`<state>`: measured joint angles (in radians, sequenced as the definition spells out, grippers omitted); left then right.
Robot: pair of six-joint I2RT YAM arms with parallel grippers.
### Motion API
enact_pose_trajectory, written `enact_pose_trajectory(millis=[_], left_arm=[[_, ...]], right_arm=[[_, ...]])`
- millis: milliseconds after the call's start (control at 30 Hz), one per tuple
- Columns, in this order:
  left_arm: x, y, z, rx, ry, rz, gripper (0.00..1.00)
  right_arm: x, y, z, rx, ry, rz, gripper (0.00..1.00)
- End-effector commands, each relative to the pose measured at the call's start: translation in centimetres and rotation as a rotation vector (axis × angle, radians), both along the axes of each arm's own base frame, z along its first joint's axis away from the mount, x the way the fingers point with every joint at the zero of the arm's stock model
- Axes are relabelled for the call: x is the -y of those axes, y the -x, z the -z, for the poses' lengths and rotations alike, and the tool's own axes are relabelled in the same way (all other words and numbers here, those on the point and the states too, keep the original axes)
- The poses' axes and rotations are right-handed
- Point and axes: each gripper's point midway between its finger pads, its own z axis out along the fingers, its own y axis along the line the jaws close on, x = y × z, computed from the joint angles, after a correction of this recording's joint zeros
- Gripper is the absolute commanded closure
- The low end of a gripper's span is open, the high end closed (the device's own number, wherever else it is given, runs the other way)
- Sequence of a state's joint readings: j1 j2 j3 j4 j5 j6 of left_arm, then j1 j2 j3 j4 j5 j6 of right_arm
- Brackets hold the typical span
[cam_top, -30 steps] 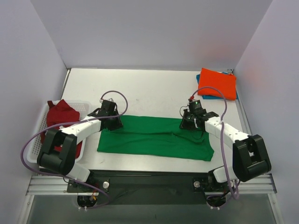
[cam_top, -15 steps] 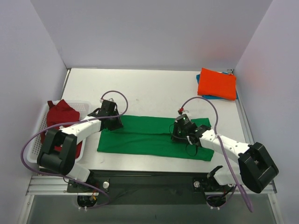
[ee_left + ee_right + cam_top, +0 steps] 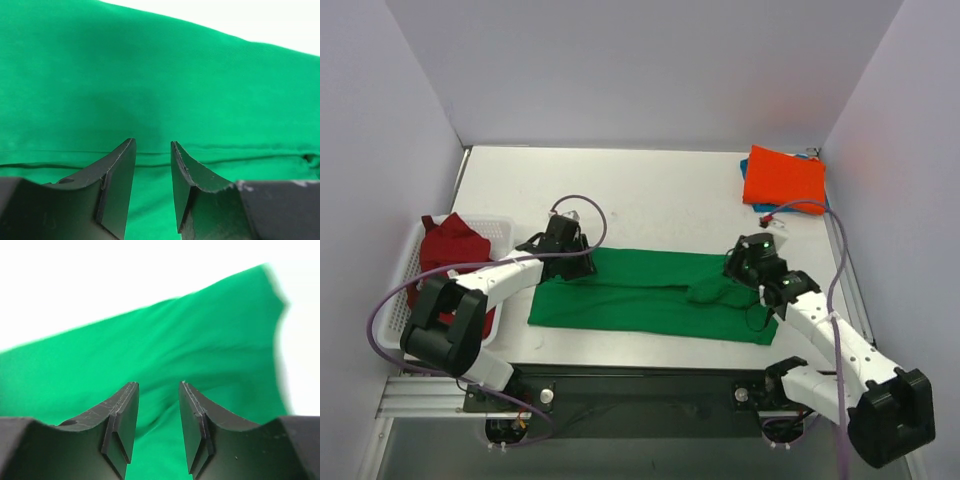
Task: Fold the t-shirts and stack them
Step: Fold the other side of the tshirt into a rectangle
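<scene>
Green shirt (image 3: 640,295) lies lengthwise across the near middle of the table (image 3: 650,190), with a small bunch near its right end. Left gripper (image 3: 152,150) is over the far left edge, fingers a narrow gap apart, nothing between them. Right gripper (image 3: 158,390) is above the right end, same narrow gap, empty. Orange shirt (image 3: 783,178) rests on a blue shirt (image 3: 766,208) far right, and a dark red shirt (image 3: 448,245) lies in the basket (image 3: 395,310) at left
</scene>
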<state>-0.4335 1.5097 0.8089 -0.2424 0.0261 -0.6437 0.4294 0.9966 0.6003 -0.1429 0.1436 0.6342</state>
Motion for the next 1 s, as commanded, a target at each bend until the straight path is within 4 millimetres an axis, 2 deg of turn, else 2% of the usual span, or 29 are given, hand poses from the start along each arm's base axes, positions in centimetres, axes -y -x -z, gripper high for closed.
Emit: enact_pose_trajectory(millis=[0, 67, 100, 300, 367, 567, 600, 633, 667, 700, 733, 767, 833, 867, 967], left_arm=[[2.9, -2.0, -3.4, 0.113, 0.070, 0.061, 0.55], [3.7, -1.9, -3.4, 0.109, 0.078, 0.080, 0.55], [4.2, -1.8, -3.5, 0.110, 0.085, 0.094, 0.55], [8.9, -0.6, -4.7, 0.137, 0.105, 0.213, 0.55], [10.4, 0.0, -5.0, 0.138, 0.113, 0.251, 0.55], [15.5, 1.6, -5.5, 0.150, 0.155, 0.365, 0.52], [17.0, 1.8, -6.3, 0.169, 0.168, 0.396, 0.52], [17.6, 1.8, -5.8, 0.160, 0.159, 0.404, 0.51], [18.1, 1.8, -5.9, 0.162, 0.159, 0.414, 0.51], [19.3, 1.5, -7.0, 0.187, 0.174, 0.435, 0.50], [19.8, 1.5, -6.5, 0.181, 0.168, 0.446, 0.50], [20.3, 1.4, -6.6, 0.185, 0.164, 0.459, 0.50], [22.2, 1.3, -6.9, 0.198, 0.174, 0.493, 0.49], [22.7, 1.2, -6.9, 0.205, 0.171, 0.512, 0.49], [25.4, 1.5, -6.6, 0.212, 0.177, 0.580, 0.48]], right_arm=[[3.6, -0.2, 1.0, -0.116, 0.013, 0.045, 0.62], [5.0, -1.0, 1.3, -0.150, 0.023, 0.079, 0.64], [5.3, -1.0, 2.3, -0.198, 0.044, 0.074, 0.64], [5.5, 0.1, 5.2, -0.288, 0.055, 0.086, 0.68], [5.5, 0.3, 5.4, -0.284, 0.046, 0.093, 0.68], [3.0, 2.6, 6.5, -0.309, -0.086, 0.021, 0.71], [2.6, 2.8, 6.1, -0.288, -0.106, 0.010, 0.72], [2.4, 3.8, 6.7, -0.304, -0.118, 0.004, 0.72], [1.8, 4.2, 6.6, -0.301, -0.144, -0.009, 0.73], [1.6, 4.6, 6.1, -0.275, -0.156, -0.014, 0.73], [1.2, 5.3, 6.1, -0.280, -0.159, -0.032, 0.73], [1.0, 6.1, 6.4, -0.286, -0.170, -0.027, 0.74], [0.6, 6.6, 5.7, -0.240, -0.180, -0.044, 0.73], [0.3, 7.6, 6.1, -0.258, -0.176, -0.058, 0.74], [0.6, 8.7, 6.0, -0.245, -0.168, -0.044, 0.74]])
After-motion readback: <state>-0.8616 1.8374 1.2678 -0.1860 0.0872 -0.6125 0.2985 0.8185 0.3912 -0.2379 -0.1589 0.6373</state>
